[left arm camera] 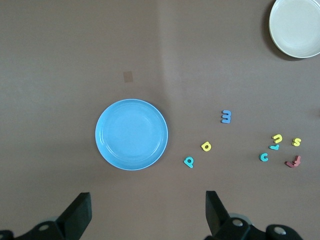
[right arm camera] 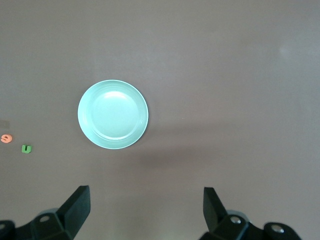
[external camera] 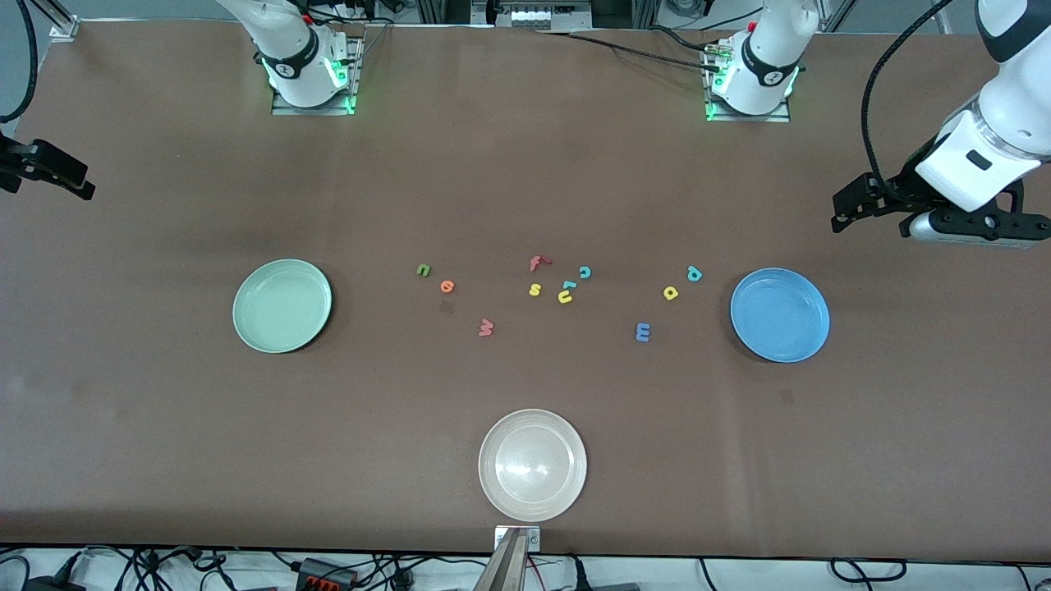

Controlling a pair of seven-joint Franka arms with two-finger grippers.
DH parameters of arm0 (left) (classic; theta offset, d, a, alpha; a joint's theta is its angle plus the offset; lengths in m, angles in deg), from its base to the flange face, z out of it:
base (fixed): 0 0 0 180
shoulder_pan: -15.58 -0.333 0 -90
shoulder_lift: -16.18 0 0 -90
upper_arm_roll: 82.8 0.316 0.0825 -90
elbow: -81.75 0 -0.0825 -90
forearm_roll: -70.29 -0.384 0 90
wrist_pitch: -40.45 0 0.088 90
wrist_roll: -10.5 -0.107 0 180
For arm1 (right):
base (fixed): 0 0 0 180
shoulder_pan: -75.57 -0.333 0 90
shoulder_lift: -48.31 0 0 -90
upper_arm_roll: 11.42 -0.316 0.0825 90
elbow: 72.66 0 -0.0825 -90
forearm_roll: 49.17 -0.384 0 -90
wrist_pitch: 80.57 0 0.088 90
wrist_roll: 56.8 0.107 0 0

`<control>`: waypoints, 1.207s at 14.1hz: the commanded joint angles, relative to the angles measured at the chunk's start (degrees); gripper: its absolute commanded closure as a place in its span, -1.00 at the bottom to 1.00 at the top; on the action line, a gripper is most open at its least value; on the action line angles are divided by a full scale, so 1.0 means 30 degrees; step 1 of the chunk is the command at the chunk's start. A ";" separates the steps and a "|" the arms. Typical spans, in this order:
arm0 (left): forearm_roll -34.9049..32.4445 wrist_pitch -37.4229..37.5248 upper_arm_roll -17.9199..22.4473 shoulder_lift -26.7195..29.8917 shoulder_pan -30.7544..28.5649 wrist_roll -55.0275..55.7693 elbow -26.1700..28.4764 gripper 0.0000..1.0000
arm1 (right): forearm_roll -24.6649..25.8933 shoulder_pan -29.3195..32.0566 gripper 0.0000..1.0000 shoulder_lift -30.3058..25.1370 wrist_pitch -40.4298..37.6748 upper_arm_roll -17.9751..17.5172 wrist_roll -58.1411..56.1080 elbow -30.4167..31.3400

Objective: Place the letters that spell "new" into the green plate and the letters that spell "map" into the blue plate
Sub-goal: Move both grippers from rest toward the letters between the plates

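The small olive-green foam letter n [external camera: 423, 269], the orange foam e [external camera: 447, 286] and the salmon-red foam w [external camera: 486, 327] are found loose on the brown table [external camera: 525, 164], between the middle cluster and the round, shallow, pale mint-green plate [external camera: 282, 305] – none is touching the plate, and a bare strip of table is left between them and its rim. The blue foam m [external camera: 643, 332], the yellow foam a [external camera: 671, 292] and the teal foam p [external camera: 695, 274] are spread near the rim of the round, shallow, mid-blue plate [external camera: 779, 314], apart from one another. Both plates are seen without letters in them.

Between the two groups a red foam f [external camera: 538, 263], a yellow s [external camera: 534, 289], a yellow u [external camera: 565, 297] and a teal c [external camera: 585, 272] are bunched close together. A whitish cream round plate [external camera: 532, 465] is placed nearer the front camera, close to the table's edge.

The left gripper [left arm camera: 145, 210] is held in the air at the left arm's end of the table, fingers wide apart and gripping nothing. The right gripper [right arm camera: 145, 207] is held likewise at the right arm's end – fingers spread, nothing between them.
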 commanded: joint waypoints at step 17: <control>0.0363 0.1087 -0.0096 -0.2794 0.1815 -0.0448 -0.0338 -1.00 | -0.1505 -0.3438 -1.00 0.4593 0.1312 -0.0229 0.0214 0.0250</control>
